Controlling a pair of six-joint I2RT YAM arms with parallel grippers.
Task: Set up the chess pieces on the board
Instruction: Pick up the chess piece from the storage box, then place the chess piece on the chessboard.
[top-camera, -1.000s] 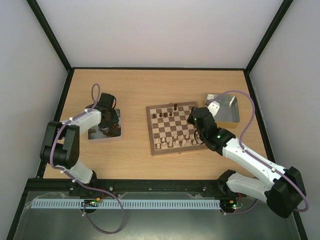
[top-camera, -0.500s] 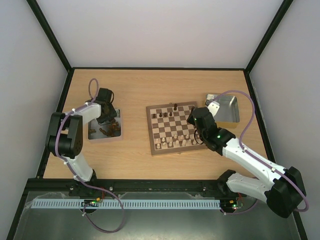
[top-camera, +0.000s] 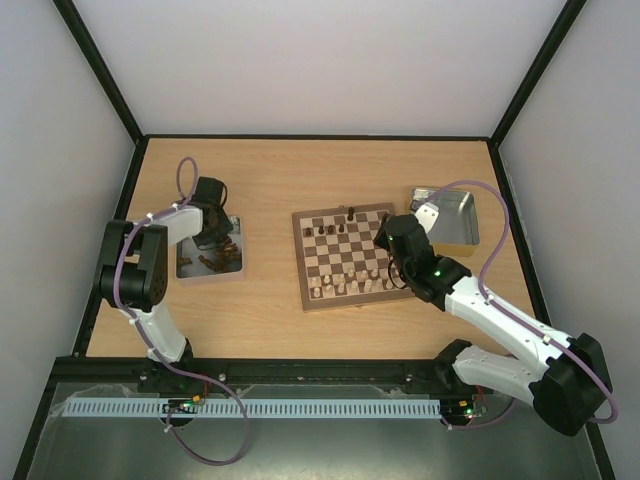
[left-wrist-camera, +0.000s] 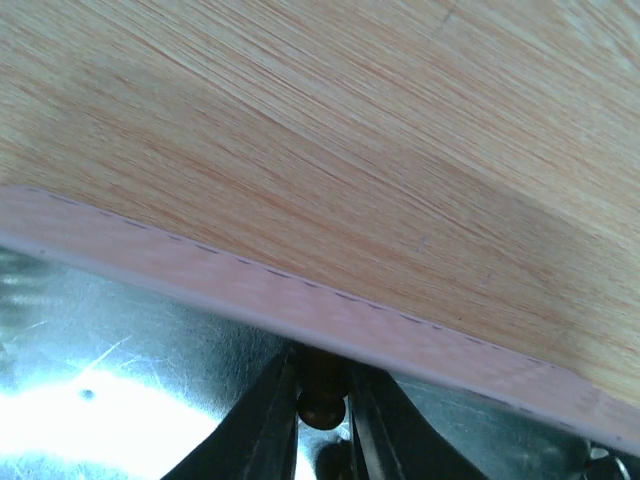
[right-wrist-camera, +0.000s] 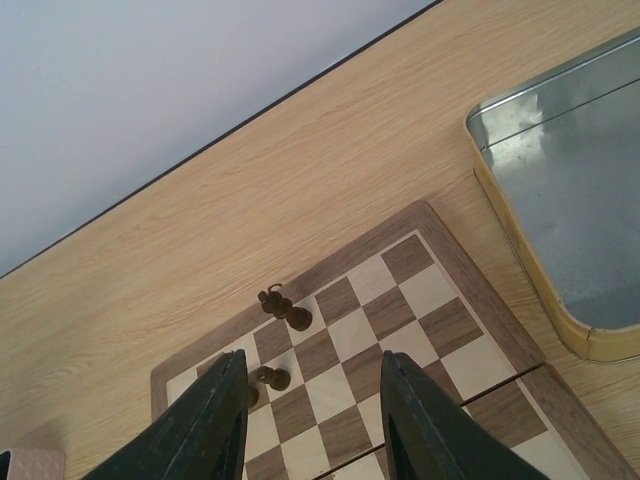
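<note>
Left gripper (left-wrist-camera: 322, 368): pinching a dark chess piece (left-wrist-camera: 322, 400) in tray (left-wrist-camera: 100, 380); lift straight up;
Right gripper (right-wrist-camera: 312, 358): jaws apart, empty

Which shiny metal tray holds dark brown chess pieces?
The tray left of the checkered wooden board, under the left hand; the other tray shows bare metal.

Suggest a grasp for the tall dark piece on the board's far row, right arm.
Pinch the tall dark piece under its head, descending from above with the right gripper. It stands upright on the board; squares beside it along the row look free, while a dark pawn sits diagonally nearer, so close the fingers along the row.
</note>
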